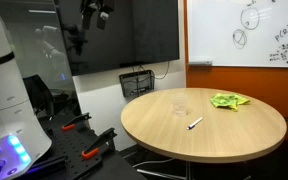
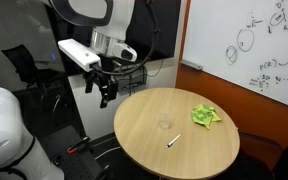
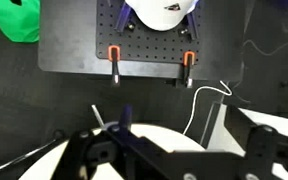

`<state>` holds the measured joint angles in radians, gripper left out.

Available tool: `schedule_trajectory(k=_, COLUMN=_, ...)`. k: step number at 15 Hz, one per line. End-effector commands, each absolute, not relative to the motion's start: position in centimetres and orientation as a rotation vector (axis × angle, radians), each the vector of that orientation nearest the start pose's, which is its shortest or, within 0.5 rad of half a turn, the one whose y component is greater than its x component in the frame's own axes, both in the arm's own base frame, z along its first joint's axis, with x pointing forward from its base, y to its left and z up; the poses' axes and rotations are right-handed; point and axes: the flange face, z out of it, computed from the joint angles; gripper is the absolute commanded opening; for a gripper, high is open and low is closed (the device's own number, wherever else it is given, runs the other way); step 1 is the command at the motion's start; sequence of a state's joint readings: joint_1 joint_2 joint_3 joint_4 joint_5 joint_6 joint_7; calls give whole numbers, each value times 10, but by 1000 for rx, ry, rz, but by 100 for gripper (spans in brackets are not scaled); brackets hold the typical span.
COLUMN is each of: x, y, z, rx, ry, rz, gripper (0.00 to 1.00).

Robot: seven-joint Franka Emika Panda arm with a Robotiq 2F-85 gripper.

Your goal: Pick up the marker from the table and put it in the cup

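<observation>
A white marker (image 1: 195, 123) lies on the round wooden table (image 1: 234, 135), near its middle in an exterior view; it also shows in an exterior view (image 2: 172, 141). A clear cup (image 1: 180, 107) stands upright just behind the marker, also seen in an exterior view (image 2: 165, 124). My gripper (image 2: 106, 90) hangs high in the air off the table's edge, far from both, and shows dark in an exterior view (image 1: 95, 22). In the wrist view its fingers (image 3: 179, 160) are spread wide and empty over the table's rim (image 3: 154, 140). Marker and cup are out of the wrist view.
A crumpled green cloth (image 1: 228, 100) lies on the table's far side. A whiteboard (image 2: 254, 50) hangs behind the table. A black perforated plate with orange clamps (image 3: 149, 45) lies on a raised stand by the robot base. A wire basket (image 1: 136, 83) and an office chair (image 2: 24, 65) stand nearby.
</observation>
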<state>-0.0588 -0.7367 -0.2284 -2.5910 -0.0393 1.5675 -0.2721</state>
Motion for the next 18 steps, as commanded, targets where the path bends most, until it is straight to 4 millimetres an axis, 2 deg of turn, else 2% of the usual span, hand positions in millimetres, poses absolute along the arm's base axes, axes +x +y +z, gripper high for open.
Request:
schedule_trajectory(k=1, x=283, y=-91, z=461, rx=-2931, ry=-105, rz=387, gripper=100)
schedule_trajectory(k=3, x=283, y=-91, z=461, rx=-2931, ry=-105, rz=387, gripper=100)
schedule_trajectory(k=5, x=295, y=-93, z=458, rx=-2937, ry=-68, rz=319, gripper=100)
schedule_trajectory(k=7, x=319, y=-93, z=450, rx=-2974, ry=-32, rz=207, gripper=100)
schedule_trajectory(k=9, x=351, y=-96, z=435, rx=-3026, ry=-8, rz=60, gripper=100)
schedule_trajectory(k=13, x=420, y=-96, z=383, rx=-3089, ry=47, rz=-156, gripper=100)
schedule_trajectory(k=18, x=491, y=-97, z=300, rx=-3159, ry=77, rz=-99, gripper=100)
